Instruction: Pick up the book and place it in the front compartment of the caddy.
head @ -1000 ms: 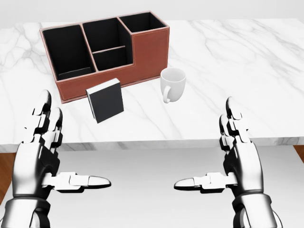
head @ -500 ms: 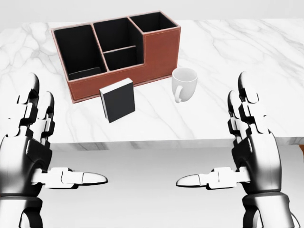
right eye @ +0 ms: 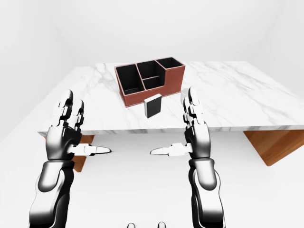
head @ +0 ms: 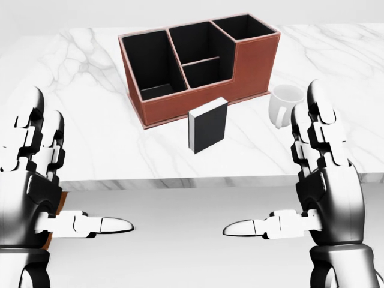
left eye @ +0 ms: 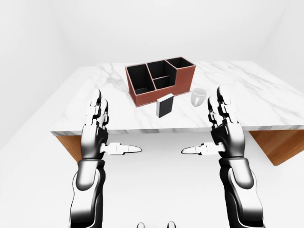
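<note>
The marble table (head: 90, 138) is carrying the brown caddy (head: 252, 66), its black compartments lying bare. The book (head: 208, 125) is standing upright just below it, white mug (head: 284, 104) to its right. Left hand (head: 33, 192) and right hand (head: 324, 186) are hovering apart off the table's near edge, fingers spread, gripping nothing.

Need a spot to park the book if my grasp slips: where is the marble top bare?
Bare marble tabletop left of the brown leather caddy, and wide right of the white mug. Crowded between the caddy, the upright black book and the mug.
</note>
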Motion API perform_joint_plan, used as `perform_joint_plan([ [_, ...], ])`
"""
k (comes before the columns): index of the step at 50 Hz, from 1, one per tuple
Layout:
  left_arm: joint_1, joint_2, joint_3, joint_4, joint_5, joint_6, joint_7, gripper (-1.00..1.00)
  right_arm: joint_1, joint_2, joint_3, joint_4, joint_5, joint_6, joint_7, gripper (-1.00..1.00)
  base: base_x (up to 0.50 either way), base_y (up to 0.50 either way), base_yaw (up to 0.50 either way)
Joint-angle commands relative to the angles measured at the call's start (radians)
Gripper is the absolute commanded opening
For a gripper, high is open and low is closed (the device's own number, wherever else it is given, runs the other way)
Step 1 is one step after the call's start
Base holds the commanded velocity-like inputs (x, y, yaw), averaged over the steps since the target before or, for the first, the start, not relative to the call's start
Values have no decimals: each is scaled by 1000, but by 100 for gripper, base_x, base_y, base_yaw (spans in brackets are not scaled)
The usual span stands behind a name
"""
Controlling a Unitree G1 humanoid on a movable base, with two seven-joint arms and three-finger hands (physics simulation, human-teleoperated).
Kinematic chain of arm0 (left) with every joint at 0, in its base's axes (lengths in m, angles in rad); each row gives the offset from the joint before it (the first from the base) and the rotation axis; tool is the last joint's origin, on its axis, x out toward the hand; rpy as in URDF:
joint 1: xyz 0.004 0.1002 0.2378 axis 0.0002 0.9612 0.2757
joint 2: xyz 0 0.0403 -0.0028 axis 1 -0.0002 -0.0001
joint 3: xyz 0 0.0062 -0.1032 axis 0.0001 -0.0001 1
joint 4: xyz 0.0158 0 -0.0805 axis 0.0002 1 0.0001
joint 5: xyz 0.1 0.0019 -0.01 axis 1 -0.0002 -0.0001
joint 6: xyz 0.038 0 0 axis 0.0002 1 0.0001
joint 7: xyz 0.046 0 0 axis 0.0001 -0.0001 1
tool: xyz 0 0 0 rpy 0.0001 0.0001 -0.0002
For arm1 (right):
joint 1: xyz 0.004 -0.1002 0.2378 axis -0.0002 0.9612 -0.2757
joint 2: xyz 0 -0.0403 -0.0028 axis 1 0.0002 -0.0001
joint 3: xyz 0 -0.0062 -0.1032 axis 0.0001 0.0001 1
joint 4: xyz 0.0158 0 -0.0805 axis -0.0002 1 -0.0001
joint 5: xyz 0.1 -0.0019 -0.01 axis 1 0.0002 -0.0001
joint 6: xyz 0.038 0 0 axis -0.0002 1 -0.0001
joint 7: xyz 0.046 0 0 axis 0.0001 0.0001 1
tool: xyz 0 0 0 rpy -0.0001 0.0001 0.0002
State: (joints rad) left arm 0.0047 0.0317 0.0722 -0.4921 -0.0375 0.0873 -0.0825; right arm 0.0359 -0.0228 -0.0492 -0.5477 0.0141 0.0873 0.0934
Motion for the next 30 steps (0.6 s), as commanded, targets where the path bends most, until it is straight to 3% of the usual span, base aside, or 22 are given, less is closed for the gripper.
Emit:
perform_joint_plan([
  [1, 0, 0, 0, 1, 1, 0, -1, 100, 1, 1, -1, -7, 5, 0, -1, 100, 0, 50, 0],
  [11, -2, 0, -1, 6, 2, 0, -1, 100, -1, -5, 4, -1, -9, 0, -2, 100, 0, 48, 0],
  [24, 0, 0, 0, -1, 2, 0, -2, 100, -8, 1, -5, -18, -12, 0, -7, 100, 0, 1, 0],
  [30, -2, 0, 0, 6, 2, 0, -2, 100, 1, 1, -2, -37, 15, 0, 4, 100, 42, 0, 0],
])
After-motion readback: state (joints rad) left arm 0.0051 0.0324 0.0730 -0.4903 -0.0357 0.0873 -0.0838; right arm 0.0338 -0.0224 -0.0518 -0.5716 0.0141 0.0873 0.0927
